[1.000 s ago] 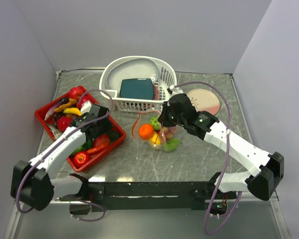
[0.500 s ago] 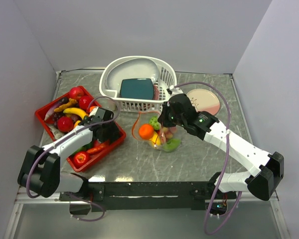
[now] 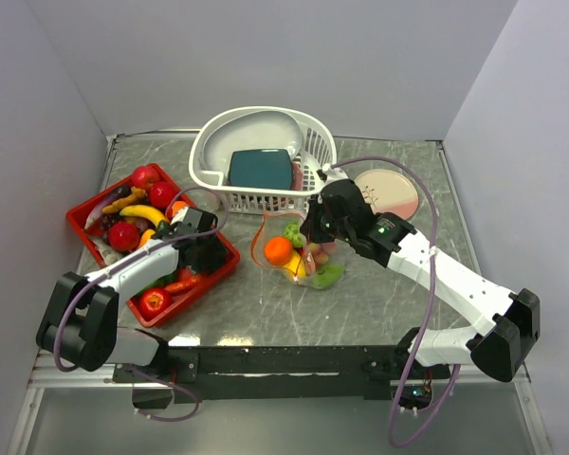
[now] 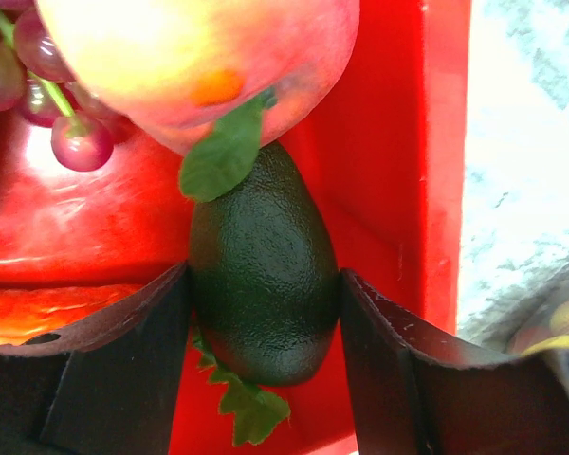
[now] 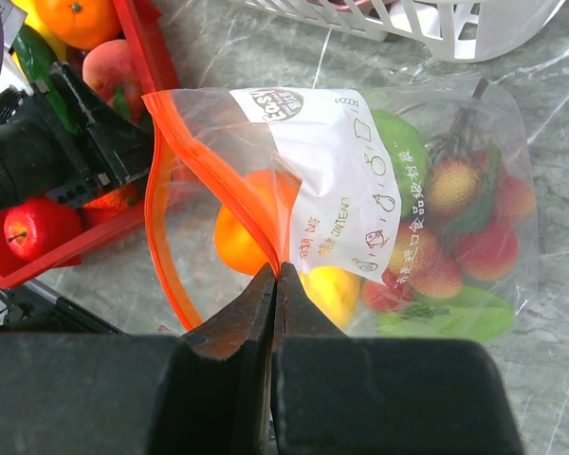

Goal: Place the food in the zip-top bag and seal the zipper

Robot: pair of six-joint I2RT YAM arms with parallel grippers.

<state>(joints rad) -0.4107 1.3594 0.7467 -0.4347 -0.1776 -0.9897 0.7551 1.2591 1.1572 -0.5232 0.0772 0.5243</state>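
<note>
In the top view our left gripper [image 3: 207, 252] sits down inside the red tray [image 3: 199, 289] at the left of the frame. In its wrist view the jaws stand spread around a dark green piece [image 4: 262, 294] lying against the tray's wall. A finger [image 4: 123, 360] sits close on each flank, and we cannot tell whether they squeeze it. A peach-coloured fruit [image 4: 190, 57] and red grapes [image 4: 76, 142] lie just above it. At frame centre the zip-top bag [image 3: 315, 273] lies on the table [image 3: 360, 305], mouth gaping toward the tray. Our right gripper [image 5: 275, 270] has its jaws pressed together, pinching the bag's mouth edge at the zipper [image 5: 156, 209]. Inside the bag we see an orange [image 5: 239, 242], a lemon [image 5: 334, 289] and red fruits [image 5: 465, 242].
</note>
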